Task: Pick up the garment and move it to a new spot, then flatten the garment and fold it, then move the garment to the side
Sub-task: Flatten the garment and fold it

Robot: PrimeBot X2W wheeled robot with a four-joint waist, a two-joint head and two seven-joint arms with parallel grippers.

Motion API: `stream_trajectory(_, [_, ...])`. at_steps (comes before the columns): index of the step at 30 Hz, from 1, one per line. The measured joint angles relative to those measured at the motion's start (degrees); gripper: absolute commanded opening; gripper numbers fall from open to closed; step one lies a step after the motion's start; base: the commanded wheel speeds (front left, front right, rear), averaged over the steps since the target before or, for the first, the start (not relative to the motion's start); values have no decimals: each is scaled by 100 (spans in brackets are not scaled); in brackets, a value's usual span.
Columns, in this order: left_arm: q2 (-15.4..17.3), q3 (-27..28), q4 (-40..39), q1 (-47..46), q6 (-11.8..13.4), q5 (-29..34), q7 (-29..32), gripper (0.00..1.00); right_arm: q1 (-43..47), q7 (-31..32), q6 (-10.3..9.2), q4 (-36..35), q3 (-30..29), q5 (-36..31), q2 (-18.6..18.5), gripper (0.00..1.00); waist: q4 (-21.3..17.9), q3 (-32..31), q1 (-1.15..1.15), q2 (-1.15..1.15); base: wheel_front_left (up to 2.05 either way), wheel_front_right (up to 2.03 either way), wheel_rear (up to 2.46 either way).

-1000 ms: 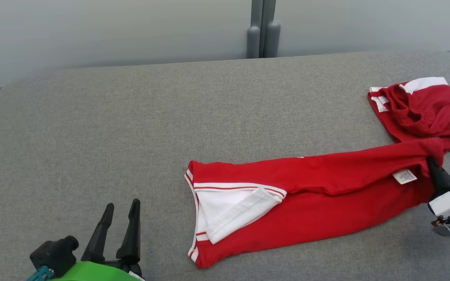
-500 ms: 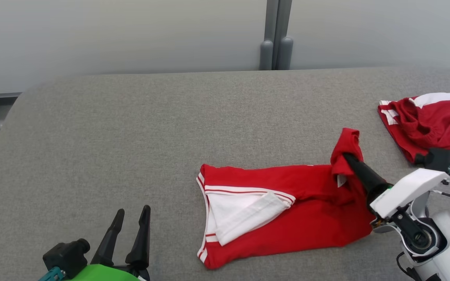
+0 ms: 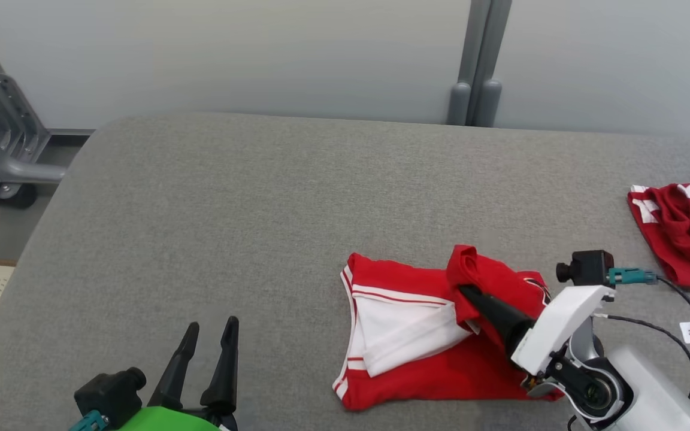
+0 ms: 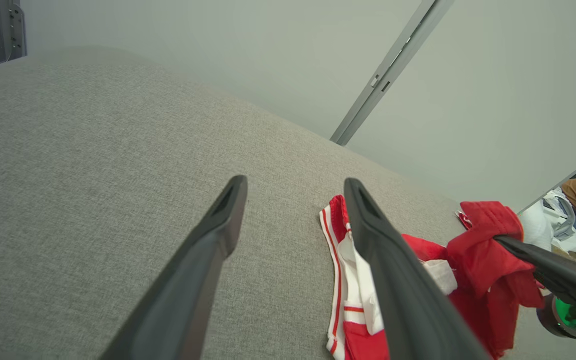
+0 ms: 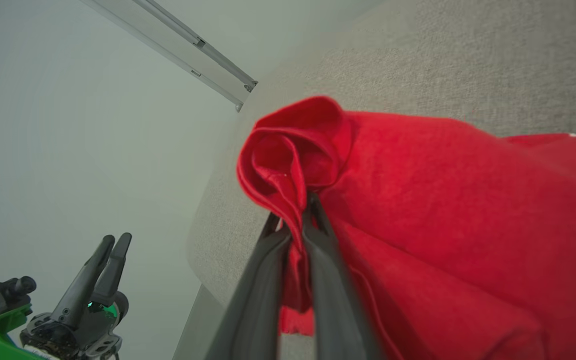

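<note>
Over the last second the right hand has carried the garment's outer end up and leftward across its own body. The long red strip that lay stretched out is now about half as long. The head camera has turned too, which accounts for the wall and desk sliding across the view.

The desk is a broad slab with rounded corners, covered in coarse grey woven cloth. It is matte and probably grippy enough to keep the lower layer from sliding during the fold. The garment lies on the desk's near right part. It is a soft red knit, limp, and it drapes in rounded rolls rather than sharp creases.

A second red garment lies crumpled well apart at the right edge and seems to be no part of this step. The right arm's pale forearm leans low over the cloth, likely so the lifted layer can be laid down rather than dropped.

The right hand is clenched on the bunched red end, with the cloth pinched between its long dark fingers and curling over their tips. The left hand waits released over bare desk well to the left of the garment, its fingers spread and holding nothing.

At the garment's left end a smoother white panel lies flapped open. It is edged by thin striped trim.
</note>
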Motion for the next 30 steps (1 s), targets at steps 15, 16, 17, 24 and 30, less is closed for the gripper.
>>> stream_trajectory(15, [-22, -16, -20, 9, 0, 0, 1, 100, -315, 312, -215, 739, 416, -458, 216, 0, 828, -27, 0, 0, 0, 0, 0])
stream_trajectory(16, [-22, -12, -27, 10, 0, 0, 1, 100, -342, 327, -220, 783, 439, -480, 238, 3, 868, -13, 0, 0, 0, 0, 0])
stream_trajectory(17, [-22, -7, -33, 11, 0, 0, 1, 100, -363, 355, -222, 826, 463, -487, 258, 4, 902, 2, 0, 0, 0, 0, 0])
stream_trajectory(24, [-25, 46, -63, 20, 0, 0, -7, 100, -697, 400, -312, 1191, 611, -668, 413, 100, 1012, 129, 0, 0, 0, 0, 0])
stream_trajectory(30, [-32, 73, -64, 29, 0, 0, -9, 100, -940, 391, -270, 1173, 678, -737, 597, 100, 979, 138, 0, 0, 0, 0, 0])
